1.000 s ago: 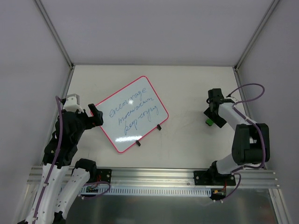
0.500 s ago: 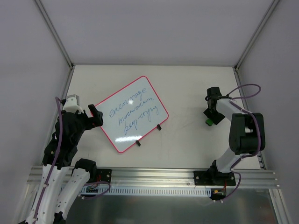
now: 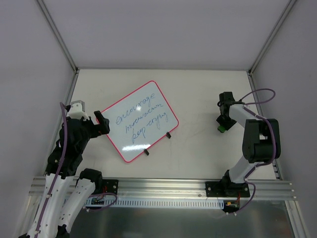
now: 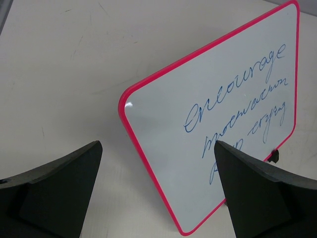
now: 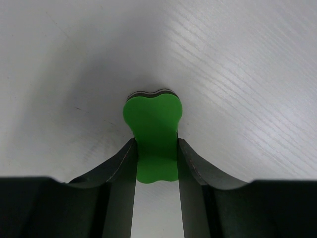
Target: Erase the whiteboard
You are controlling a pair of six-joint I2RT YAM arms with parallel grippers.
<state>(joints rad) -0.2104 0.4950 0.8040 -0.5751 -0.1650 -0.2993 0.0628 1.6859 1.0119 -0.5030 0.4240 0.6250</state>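
The whiteboard (image 3: 141,121) lies tilted on the table at centre left, pink-rimmed and with three lines of blue handwriting. In the left wrist view the whiteboard (image 4: 218,114) has its near corner between my spread fingers. My left gripper (image 3: 101,121) (image 4: 157,148) is open at the board's left corner and holds nothing. At the right, the small green eraser (image 3: 221,130) (image 5: 152,119) rests on the table. My right gripper (image 3: 223,125) (image 5: 156,145) is down on it, both fingers pressed against its narrow waist.
Two small black clips (image 3: 168,135) sit on the board's lower right edge. White walls with metal posts (image 3: 58,39) enclose the table on three sides. The aluminium base rail (image 3: 163,186) runs along the near edge.
The right gripper's jaws have closed in on the green eraser, and that arm's wrist has shifted slightly. The left arm and the whiteboard have not moved.
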